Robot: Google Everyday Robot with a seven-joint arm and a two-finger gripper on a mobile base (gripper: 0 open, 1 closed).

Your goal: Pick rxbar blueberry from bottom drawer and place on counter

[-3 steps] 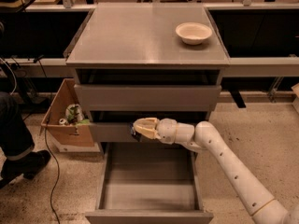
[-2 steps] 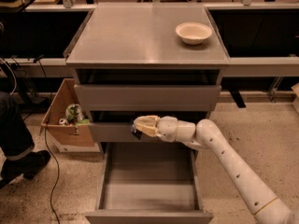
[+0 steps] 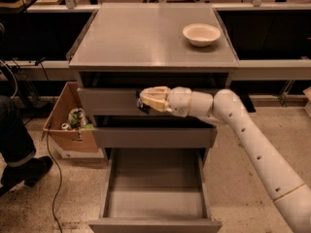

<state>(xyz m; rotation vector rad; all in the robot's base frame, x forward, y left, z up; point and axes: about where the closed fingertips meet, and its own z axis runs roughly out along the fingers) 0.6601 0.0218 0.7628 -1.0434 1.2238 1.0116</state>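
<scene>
The arm (image 3: 252, 144) stretches leftward from lower right, claw (image 3: 147, 101) before the top drawer (image 3: 107, 101) front, beneath the worktop (image 3: 136, 38), clenched on the rxbar blueberry (image 3: 142, 107)

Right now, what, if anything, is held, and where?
The end effector, before the top drawer, grips the rxbar blueberry; only its dark end shows, hold point hidden.

The arm (image 3: 243, 130) is thick, round and white, made of tube parts with small dark dots and a thin tan ring low down. Its cream claw (image 3: 154, 99) is in front of the top drawer (image 3: 107, 101)
</scene>
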